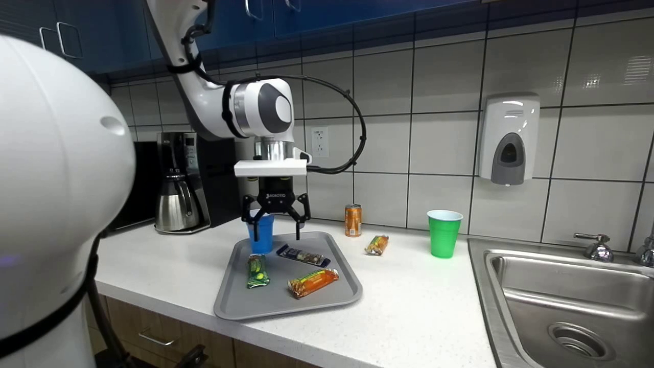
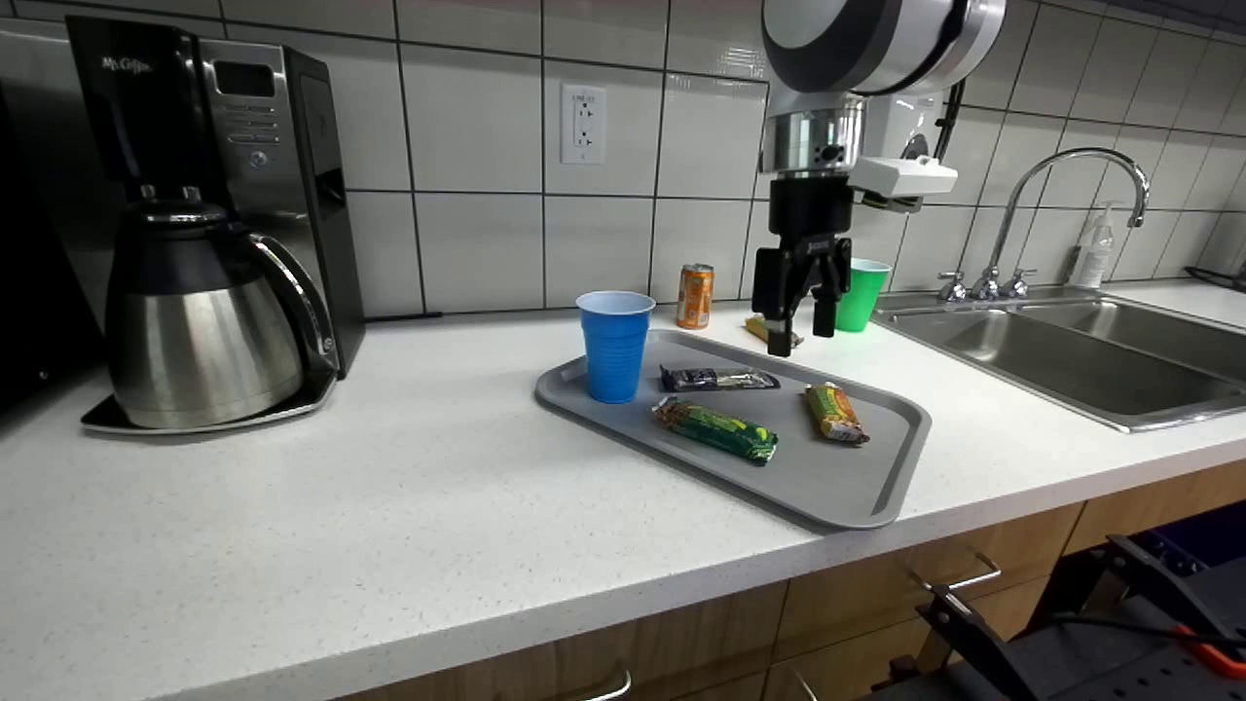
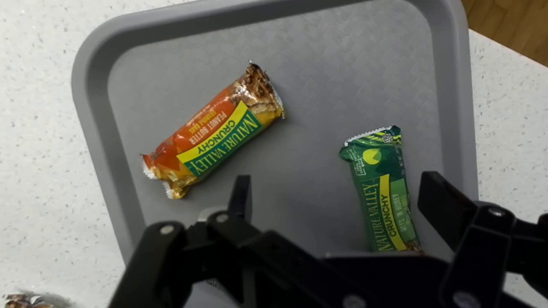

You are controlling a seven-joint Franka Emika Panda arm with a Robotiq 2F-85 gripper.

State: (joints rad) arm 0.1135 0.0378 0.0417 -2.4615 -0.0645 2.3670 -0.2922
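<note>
Gripper (image 1: 276,238) is seen spread and empty above the tray (image 1: 245,301); were it lowered off-line, the blue cup (image 2: 615,355) near the corner closest to the coffee maker (image 2: 258,180) could be tipped, or the green bar (image 3: 381,194) by the adjoining edge crushed.

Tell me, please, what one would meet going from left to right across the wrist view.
Cut-off wrapper at the bottom left, orange peanut butter bar, green granola bar, wood-toned surface in the top right corner.

Bright counter (image 2: 438,506); glare on wall tiles (image 1: 610,65); soft shadows; pincer (image 3: 336,188) near-black in wrist view.
</note>
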